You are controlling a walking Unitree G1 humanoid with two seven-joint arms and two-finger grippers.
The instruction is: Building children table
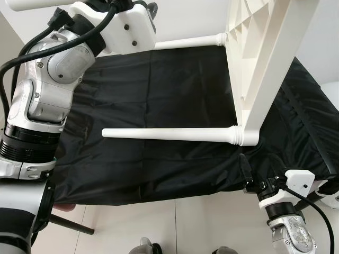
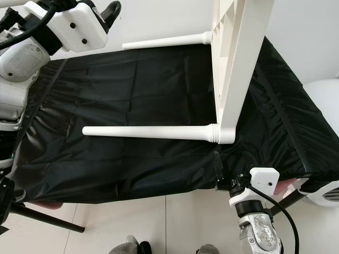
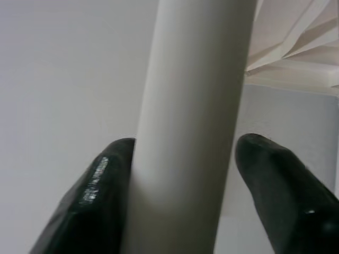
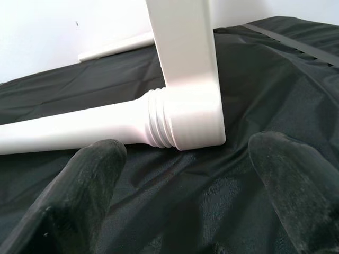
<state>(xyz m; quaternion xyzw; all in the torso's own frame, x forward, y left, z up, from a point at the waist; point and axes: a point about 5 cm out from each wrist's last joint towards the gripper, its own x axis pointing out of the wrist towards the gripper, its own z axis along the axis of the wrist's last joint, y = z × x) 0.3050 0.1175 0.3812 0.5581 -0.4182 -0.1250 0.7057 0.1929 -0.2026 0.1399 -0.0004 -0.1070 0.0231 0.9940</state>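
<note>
Left arm: silver, jointed, raised high at the robot's left. Left pincer [image 3: 183, 185]: two black fingers [image 3: 95, 196] set either side of a smooth white cylindrical table leg [image 3: 190, 106]. One finger lies against the leg; the other stands a little apart from it, so the pincer is partly open around the leg, not clamped. This leg runs past the pincer toward the ribbed white underside of the tabletop [image 3: 296, 47].

Surface [image 1: 159, 90]: draped in a crinkled black cloth, spreading ahead of both pincers.

White plastic children's table [image 1: 265, 69]: tipped on its side, its tabletop standing on edge on the black cloth, well to the right of the left pincer and just beyond the right pincer. Far white leg [image 1: 185, 42]: horizontal, reaching from the tabletop toward the left pincer's white housing. Near white round leg [image 1: 169, 134]: horizontal above the cloth, screwed by a ribbed collar [image 4: 159, 119] into the tabletop's lower corner [image 4: 196, 121].

Right pincer [image 1: 259, 172]: low at the near edge of the surface, two black fingers [image 4: 90, 180] spread wide and holding nothing, pointed at the collar and corner, which sit just ahead between the fingertips without touching them.

Floor [image 1: 185, 222]: pale tiles below the surface's near edge.
</note>
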